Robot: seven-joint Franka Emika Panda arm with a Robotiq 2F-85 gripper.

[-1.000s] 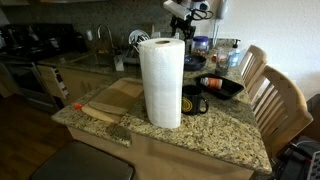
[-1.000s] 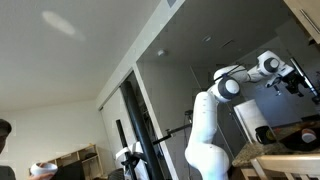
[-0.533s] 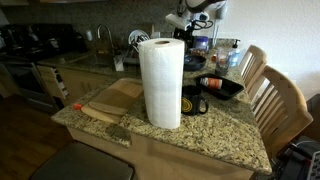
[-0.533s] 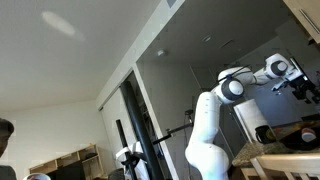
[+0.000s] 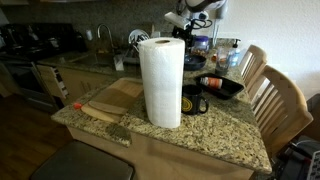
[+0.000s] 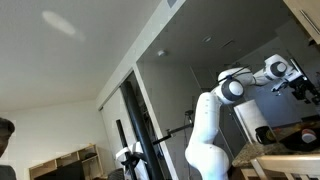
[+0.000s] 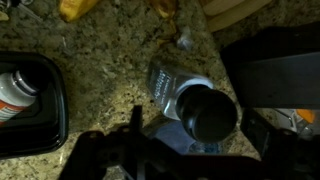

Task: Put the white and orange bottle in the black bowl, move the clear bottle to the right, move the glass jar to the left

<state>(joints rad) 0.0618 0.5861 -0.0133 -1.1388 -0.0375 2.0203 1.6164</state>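
In the wrist view the clear bottle (image 7: 172,85) with a dark cap stands on the granite counter right below me. My gripper (image 7: 198,125) is open, with a dark finger on each side of the cap and a gap on both sides. The black bowl (image 7: 55,115) is at the left, with the white and orange bottle (image 7: 15,90) lying in it. In an exterior view the gripper (image 5: 197,15) hangs high above the back of the counter, behind the black bowl (image 5: 222,87). I cannot tell the glass jar apart from the clutter there.
A tall paper towel roll (image 5: 160,82) stands mid-counter with a small black mug (image 5: 192,102) beside it. A wooden cutting board (image 5: 108,100) lies near the counter edge. Two wooden chairs (image 5: 275,100) stand by the counter. A large dark object (image 7: 270,70) sits beside the clear bottle.
The arm came down a little a second ago. It has held still over the clear bottle since half a second ago.
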